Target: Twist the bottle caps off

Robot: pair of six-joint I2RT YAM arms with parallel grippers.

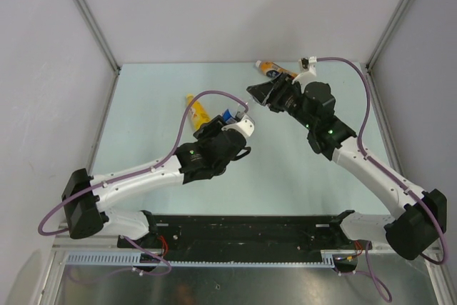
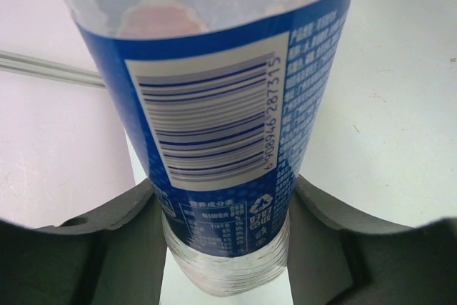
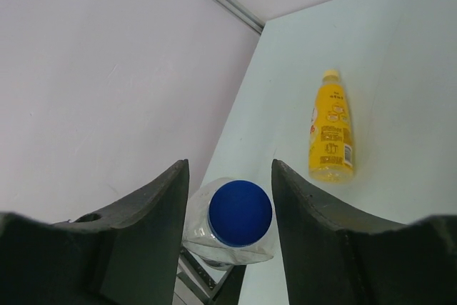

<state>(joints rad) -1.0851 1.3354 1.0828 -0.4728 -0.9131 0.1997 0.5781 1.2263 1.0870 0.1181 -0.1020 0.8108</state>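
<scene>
With your left end effector (image 2: 227,192) clamped low on the blue-labelled bottle (image 2: 214,119), centre your right end effector (image 3: 230,168), its jaws apart and flanking the blue cap (image 3: 240,213) atop that bottle, then close squarely on the cap before twisting.

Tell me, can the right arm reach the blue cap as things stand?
Probably yes. The right end effector has one finger on each side of the blue cap, with nothing else in the gap. The left end effector holds the clear bottle lower down, away from the cap.
</scene>
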